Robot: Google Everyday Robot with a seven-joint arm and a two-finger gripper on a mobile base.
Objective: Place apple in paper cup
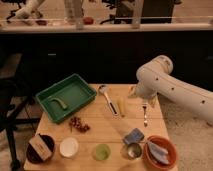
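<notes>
dark bowl (30,155): near left corner of the wooden table (107,131), with a small brown box (41,145) lying in it.
green tray (75,92): far left, set at an angle; a curved green vegetable (58,103) lies inside, toward its near side.
paper cup (69,147): at the near edge, just right of the dark bowl, upright with its white mouth up.
grapes (79,125): on bare wood between the green tray and the paper cup.
green cup (102,151): at the near edge, right of the paper cup and apart from it.
ladle (107,98): far middle, handle running toward the near right.
yellow stick (120,106): just right of the ladle's handle.
metal cup (132,150): at the near edge, with a blue sponge (134,135) just behind it.
gripper (134,92): at the lower end of the white arm (165,82), over the table's far part, right of the ladle. Its jaws are spread wide, and contact with anything cannot be told.
apple: hidden; the gripper and the arm's end cover that far patch.
fork (145,114): lies lengthwise, near side of the arm's end.
orange bowl (172,157): near right corner, holding a pale cloth (159,150).
</notes>
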